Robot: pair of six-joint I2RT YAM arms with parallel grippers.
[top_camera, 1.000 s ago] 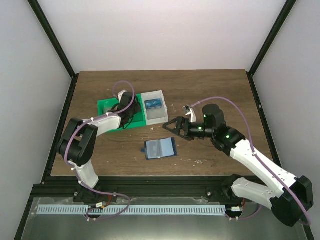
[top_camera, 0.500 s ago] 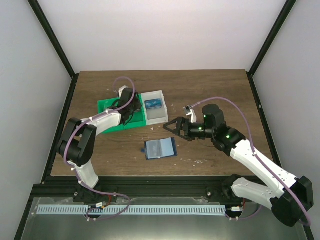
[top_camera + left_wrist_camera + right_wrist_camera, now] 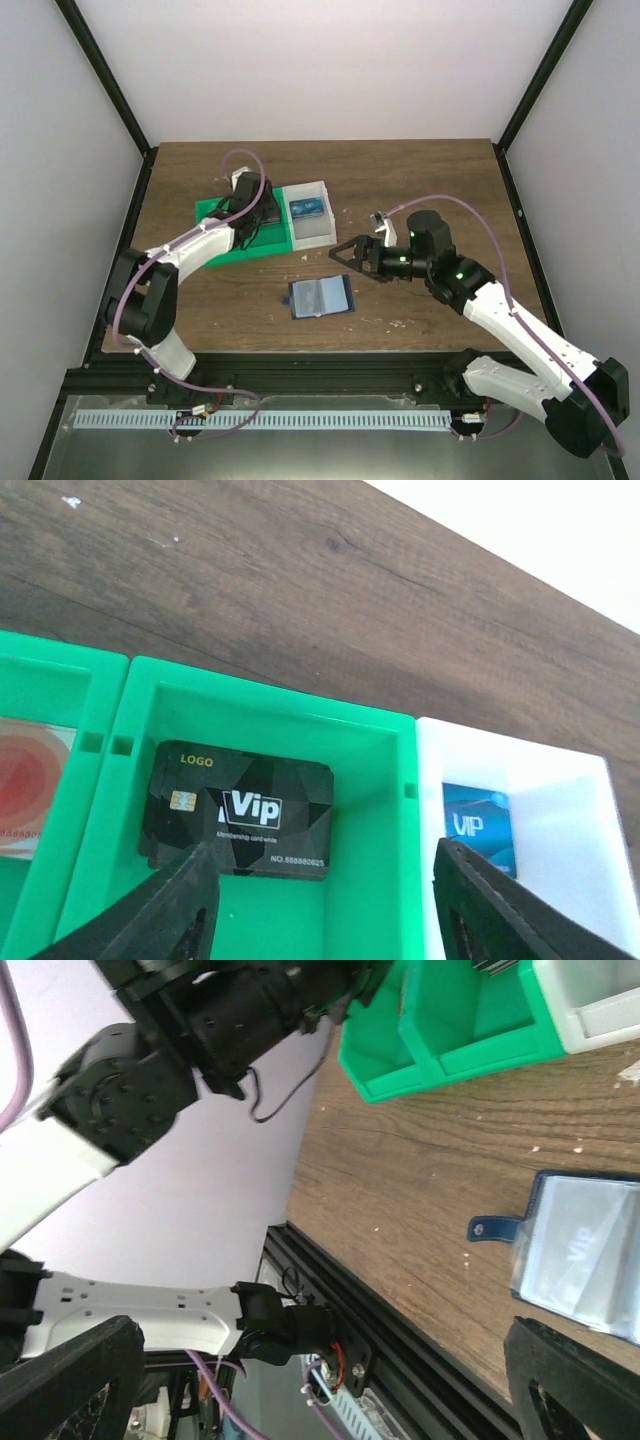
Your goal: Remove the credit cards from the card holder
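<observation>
Shows dark plastic credit card [image 3: 237, 817] flat in green plastic tray [image 3: 265, 695] under spread left gripper [image 3: 322, 852], flat blue card holder [image 3: 321, 297] near spread right gripper [image 3: 343, 256].

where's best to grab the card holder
Probably by the small tab sticking out of its edge, from above: the card holder lies open and flat on the table, so the leaves give no raised edge to pinch.
</observation>
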